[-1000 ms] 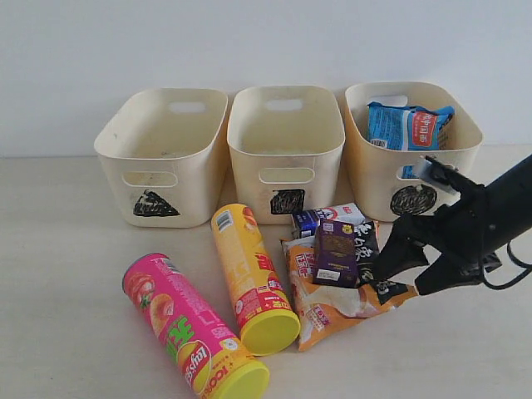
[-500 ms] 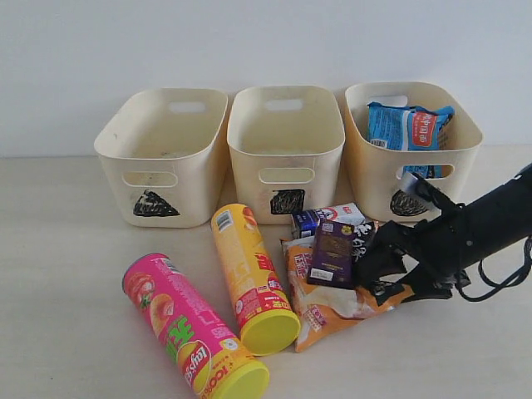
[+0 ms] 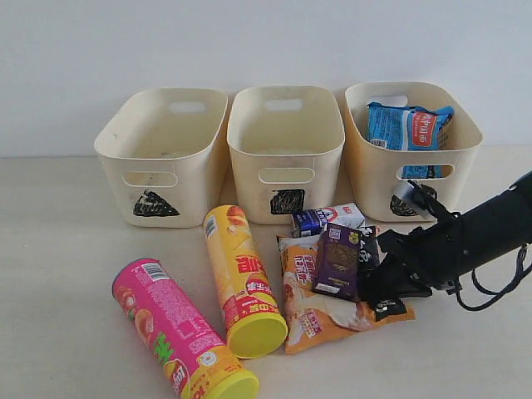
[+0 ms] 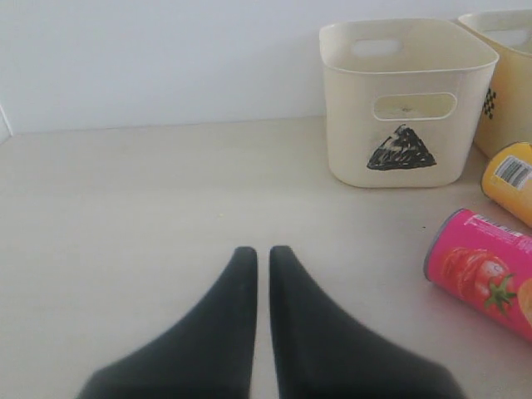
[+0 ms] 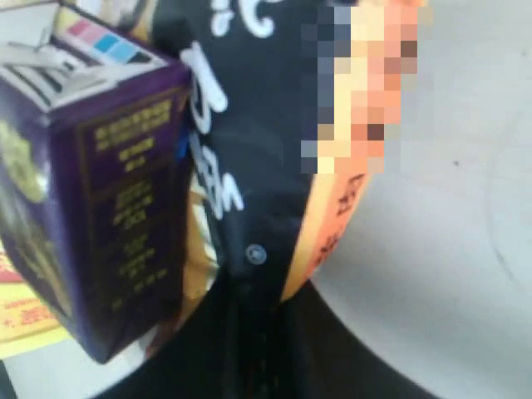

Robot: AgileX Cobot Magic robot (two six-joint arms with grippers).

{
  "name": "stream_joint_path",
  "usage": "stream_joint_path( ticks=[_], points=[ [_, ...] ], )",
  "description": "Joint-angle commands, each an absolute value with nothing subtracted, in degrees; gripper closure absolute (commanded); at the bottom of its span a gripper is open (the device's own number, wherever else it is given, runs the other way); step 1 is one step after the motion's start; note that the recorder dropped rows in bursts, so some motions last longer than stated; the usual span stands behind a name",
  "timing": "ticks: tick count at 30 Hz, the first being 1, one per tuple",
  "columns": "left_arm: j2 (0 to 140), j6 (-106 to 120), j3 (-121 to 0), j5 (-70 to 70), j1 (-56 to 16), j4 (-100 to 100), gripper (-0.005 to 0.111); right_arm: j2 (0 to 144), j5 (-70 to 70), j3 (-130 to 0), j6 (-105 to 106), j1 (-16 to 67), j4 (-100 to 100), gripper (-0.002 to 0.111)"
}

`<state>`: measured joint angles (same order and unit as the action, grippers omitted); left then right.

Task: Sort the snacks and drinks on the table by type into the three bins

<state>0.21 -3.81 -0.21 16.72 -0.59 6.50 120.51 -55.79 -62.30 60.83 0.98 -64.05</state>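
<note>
My right gripper [image 3: 384, 284] lies low on the table, shut on the black edge of the orange-and-black bag [image 3: 328, 306]; in the right wrist view the bag [image 5: 266, 125] runs into the closed gripper [image 5: 253, 274]. The dark purple carton [image 3: 338, 260] rests tilted on that bag, close beside the fingers, also seen as the purple carton [image 5: 91, 208]. The blue-and-white carton [image 3: 326, 219] lies just behind. The yellow canister [image 3: 241, 278] and pink canister [image 3: 174, 332] lie on their sides. The blue bag [image 3: 407, 126] sits in the circle bin [image 3: 465, 141]. My left gripper [image 4: 262, 253] is shut, holding nothing.
The triangle bin [image 3: 162, 150] and square bin [image 3: 285, 141] stand in a row with the circle bin against the wall, their insides showing nothing. The left wrist view shows the triangle bin [image 4: 407, 100], pink canister [image 4: 486, 270] and bare tabletop [image 4: 150, 191].
My right gripper moved left and down onto the orange-and-black bag and shut on its edge. The bag and both canisters shifted a little to the left.
</note>
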Motion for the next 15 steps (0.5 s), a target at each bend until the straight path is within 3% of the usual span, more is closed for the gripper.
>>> stream_joint_path(
  ticks=[1,6,15],
  points=[
    [0.0,-4.3,0.0,16.6,-0.5,6.5,0.103,115.4,-54.2,-62.0,61.2,-2.6,-60.5,0.109],
    [0.0,-4.3,0.0,16.6,-0.5,6.5,0.103,107.0,-51.0,-62.0,58.7,-6.8,-58.0,0.109],
    [0.0,-4.3,0.0,16.6,-0.5,6.5,0.103,97.7,-45.5,-62.0,58.6,-7.4,-60.1,0.109]
  ],
)
